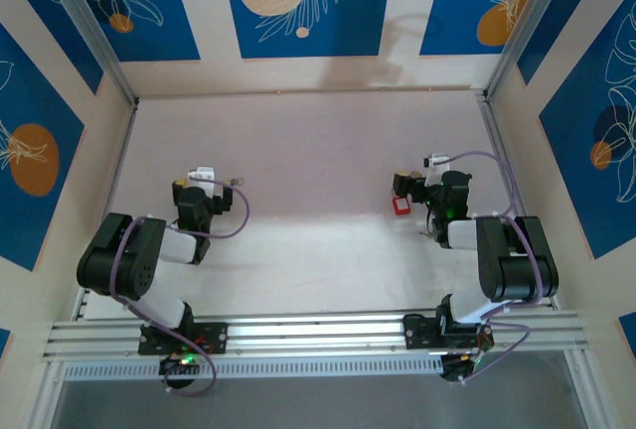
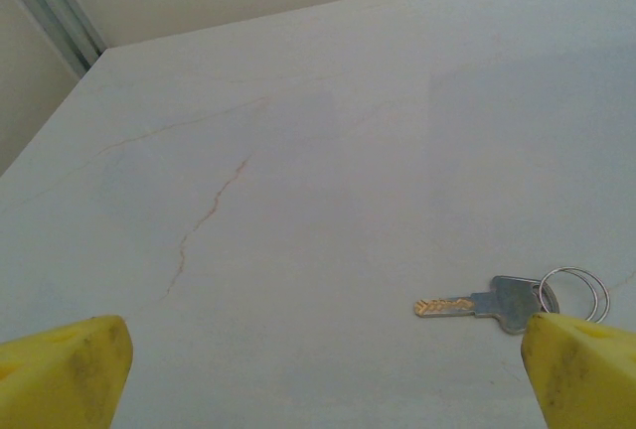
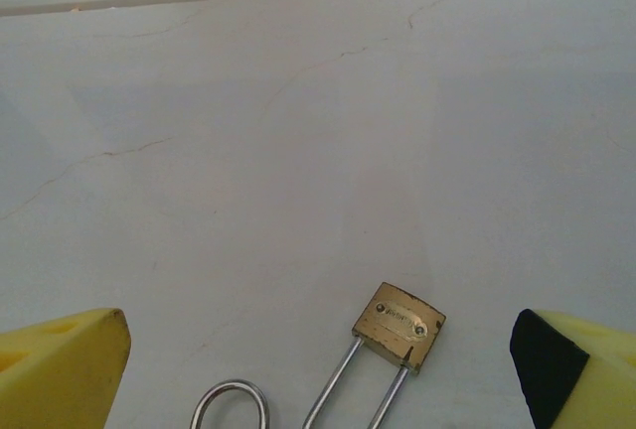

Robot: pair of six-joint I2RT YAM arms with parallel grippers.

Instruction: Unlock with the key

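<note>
Twice spread wide on nothing: left gripper (image 2: 323,355), right gripper (image 3: 318,340). Finds the key (image 2: 487,302) flat on the table (image 2: 298,151), just beside one left fingertip (image 2: 581,369). Risks skidding it aside with an off-centre close. Picks out a brass lock (image 3: 398,323) from the right wrist; from above, a red padlock (image 1: 401,206) by that gripper.

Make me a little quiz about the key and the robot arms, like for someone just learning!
1. True or false: the key lies flat on the table.
2. What colour is the padlock near the right gripper? A red, B green, C blue.
3. Fill in: the jaws of the left gripper stand ____.
Key: 1 true; 2 A; 3 open.
</note>
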